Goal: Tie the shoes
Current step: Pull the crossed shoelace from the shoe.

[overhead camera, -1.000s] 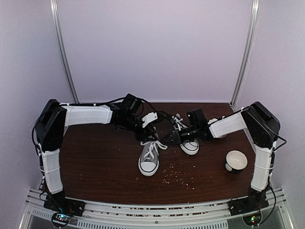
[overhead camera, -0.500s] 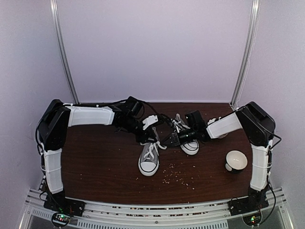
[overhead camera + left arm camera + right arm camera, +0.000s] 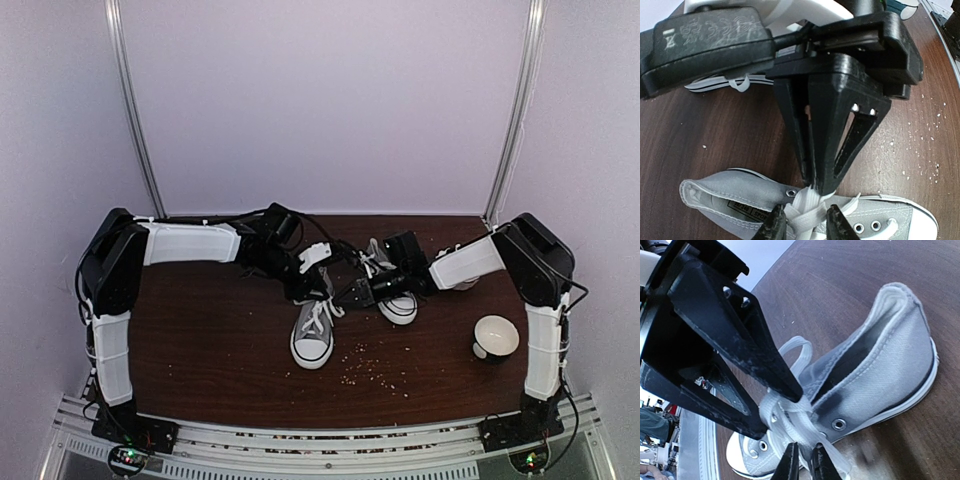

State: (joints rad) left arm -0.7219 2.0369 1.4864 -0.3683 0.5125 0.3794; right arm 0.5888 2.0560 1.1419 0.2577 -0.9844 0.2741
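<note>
Between the fingertips of the left gripper, white laces are bunched and clamped. The fingers stand part-closed, with lace filling the gap. Directly opposite, almost tip to tip, the right gripper comes in from the other side. Its fingers are nearly pressed together, pinching a lace strand beside the top eyelet. Both sets of tips meet over the throat of the near shoe. That shoe rests sole-down on the table, with its white toe cap pointing toward the arm bases. Behind the right gripper's fingers, partly covered by that arm, sits the far shoe, its laces loose. Well to the right of both grippers stands a white bowl. Crumbs are scattered on the near side of the fingers.
</note>
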